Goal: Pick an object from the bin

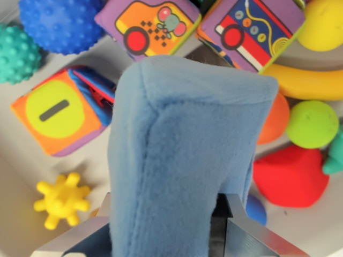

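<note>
fingers [171,225] clamp blue plush block [187,155]; toys crowd around

A single wrist camera looks steeply down past the hand [214,227] into the pale bin [21,160], very near; a soft blue plush block [182,155] probably hides the middle.

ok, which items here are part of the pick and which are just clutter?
In play:
blue plush, clamped in the claw
bin

Lying about:
yellow spiky ball
orange cube
blue ball
teal ball
banana
green ball
red shape
</note>
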Controlling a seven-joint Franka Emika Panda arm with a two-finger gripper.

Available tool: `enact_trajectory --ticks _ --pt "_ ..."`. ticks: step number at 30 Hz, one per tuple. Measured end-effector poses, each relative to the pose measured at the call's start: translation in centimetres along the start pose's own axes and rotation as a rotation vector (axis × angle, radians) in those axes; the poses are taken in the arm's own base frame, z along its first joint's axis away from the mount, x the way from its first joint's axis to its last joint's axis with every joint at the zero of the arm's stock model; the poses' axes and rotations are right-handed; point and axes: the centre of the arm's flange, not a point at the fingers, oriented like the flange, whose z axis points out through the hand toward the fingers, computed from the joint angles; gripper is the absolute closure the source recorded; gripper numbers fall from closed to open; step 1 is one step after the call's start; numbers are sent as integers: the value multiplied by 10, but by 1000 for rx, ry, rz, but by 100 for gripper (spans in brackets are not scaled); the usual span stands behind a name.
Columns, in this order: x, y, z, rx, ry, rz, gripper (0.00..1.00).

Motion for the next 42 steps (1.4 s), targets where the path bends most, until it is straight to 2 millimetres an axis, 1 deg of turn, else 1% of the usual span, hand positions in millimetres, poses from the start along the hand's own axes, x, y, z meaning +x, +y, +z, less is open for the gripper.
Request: enact_trajectory --ticks 11,23,36,42 --pt "0 0 -46 1 1 0 100" --pt "0 -1 -89 1 1 0 100" --pt "0 -1 -123 0 1 0 100" --pt "0 -1 -131 0 1 0 100"
